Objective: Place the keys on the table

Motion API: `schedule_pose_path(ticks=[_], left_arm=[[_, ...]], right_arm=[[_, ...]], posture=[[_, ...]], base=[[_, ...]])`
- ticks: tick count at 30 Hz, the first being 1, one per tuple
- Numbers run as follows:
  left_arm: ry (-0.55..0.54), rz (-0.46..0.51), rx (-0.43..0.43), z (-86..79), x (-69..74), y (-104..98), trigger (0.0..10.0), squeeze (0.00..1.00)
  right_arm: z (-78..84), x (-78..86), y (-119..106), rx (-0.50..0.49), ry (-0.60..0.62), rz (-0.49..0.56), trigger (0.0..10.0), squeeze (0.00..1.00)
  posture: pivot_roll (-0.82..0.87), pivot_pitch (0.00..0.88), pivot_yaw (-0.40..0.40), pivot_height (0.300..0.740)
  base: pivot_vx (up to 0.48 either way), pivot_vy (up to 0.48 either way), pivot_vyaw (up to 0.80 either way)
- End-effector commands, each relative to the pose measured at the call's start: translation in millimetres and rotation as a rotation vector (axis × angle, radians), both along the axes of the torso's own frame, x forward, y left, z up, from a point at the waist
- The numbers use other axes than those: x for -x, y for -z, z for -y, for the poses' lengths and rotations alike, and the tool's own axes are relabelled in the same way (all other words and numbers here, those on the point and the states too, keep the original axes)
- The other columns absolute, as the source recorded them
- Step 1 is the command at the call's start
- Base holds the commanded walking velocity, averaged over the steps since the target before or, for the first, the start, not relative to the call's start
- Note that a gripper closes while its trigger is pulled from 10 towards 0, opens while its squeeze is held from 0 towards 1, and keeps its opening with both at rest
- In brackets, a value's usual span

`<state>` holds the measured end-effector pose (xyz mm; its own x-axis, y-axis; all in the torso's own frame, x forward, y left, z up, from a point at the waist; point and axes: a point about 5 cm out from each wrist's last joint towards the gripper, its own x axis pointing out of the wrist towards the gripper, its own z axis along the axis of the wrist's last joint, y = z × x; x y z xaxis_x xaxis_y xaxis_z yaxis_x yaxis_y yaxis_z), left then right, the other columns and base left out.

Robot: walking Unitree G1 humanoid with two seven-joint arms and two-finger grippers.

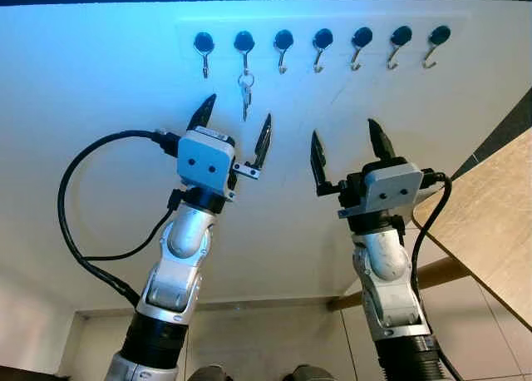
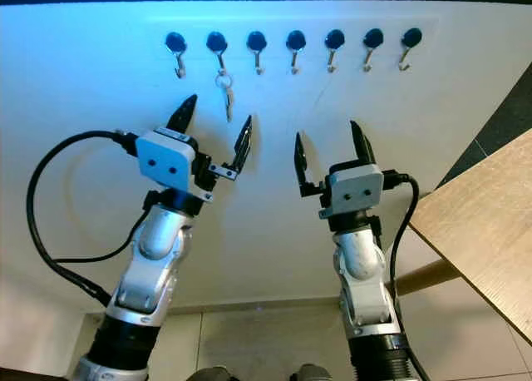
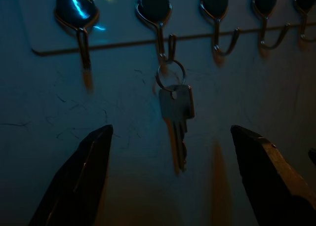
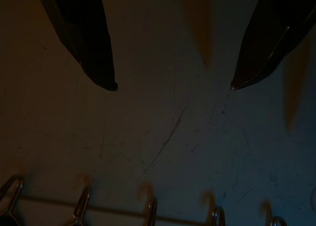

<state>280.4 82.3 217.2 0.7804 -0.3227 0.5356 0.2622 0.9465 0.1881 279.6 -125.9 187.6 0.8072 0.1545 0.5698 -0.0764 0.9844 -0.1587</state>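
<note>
Keys [image 1: 246, 95] hang on the second hook, just above the wide-open left gripper [image 1: 236, 118].

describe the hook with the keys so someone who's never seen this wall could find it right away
On the white wall ahead runs a row of seven black-knobbed hooks. Counting from the robot's left, the second hook is the one, just above the open left pincer. It alone carries something: a ring with the keys hanging straight down, while its neighbours are bare.

Head and wrist cameras facing hook rack [image 1: 322, 40]
</note>
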Motion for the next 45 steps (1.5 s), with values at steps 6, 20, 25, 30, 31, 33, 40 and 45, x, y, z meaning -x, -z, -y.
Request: schedule_pose_path(ticks=[6, 20, 25, 30, 31, 33, 40, 45], left_arm=[[-0.022, 0.007, 0.019, 4.5, -0.2, -6.2, 0.0, 0.0], [-0.04, -0.028, -0.006, 6.8, -3.1, -2.8, 10.0, 0.0], [-0.05, -0.036, -0.01, 6.9, -4.8, -3.0, 7.5, 0.0], [-0.066, -0.04, -0.008, 6.4, -6.8, -3.4, 0.0, 0.0], [-0.066, -0.04, -0.008, 6.4, -6.8, -3.4, 0.0, 0.0], [-0.071, -0.041, -0.01, 6.2, -7.3, -3.7, 0.0, 0.0], [-0.085, -0.041, -0.013, 3.5, -8.8, -4.0, 0.0, 0.0], [-0.073, -0.029, 0.0, -2.0, -10.0, -4.7, 0.0, 0.0]], right_arm=[[-1.2, -0.3, -2.1, 0.015, 0.005, 0.003, 10.0, 0.0], [-2.2, -1.0, -1.6, 0.023, 0.003, 0.0, 10.0, 0.0], [-2.3, -1.5, -1.5, 0.025, 0.003, 0.0, 10.0, 0.0], [-2.7, -1.7, -1.7, 0.027, 0.002, 0.001, 10.0, 0.0], [-2.7, -1.7, -1.7, 0.027, 0.002, 0.001, 10.0, 0.0], [-2.8, -1.6, -1.9, 0.028, 0.002, 0.002, 10.0, 0.0], [-2.7, -2.1, -1.9, 0.026, 0.004, 0.001, 10.0, 0.0], [-2.8, -2.4, -2.5, 0.024, 0.003, 0.003, 10.0, 0.0]], posture=[[0.01, 0.09, -0.007, 0.74], [0.01, 0.09, -0.008, 0.74], [0.01, 0.086, -0.01, 0.74], [0.01, 0.082, -0.01, 0.74], [0.01, 0.082, -0.01, 0.74], [0.01, 0.082, -0.01, 0.74], [0.01, 0.079, -0.01, 0.74], [0.01, 0.081, -0.01, 0.74]], base=[[0.0, 0.0, 0.0], [0.0, 0.0, 0.0], [0.0, 0.0, 0.0], [0.0, 0.0, 0.0], [0.0, 0.0, 0.0], [0.0, 0.0, 0.0], [0.0, 0.0, 0.0], [0.0, 0.0, 0.0]])
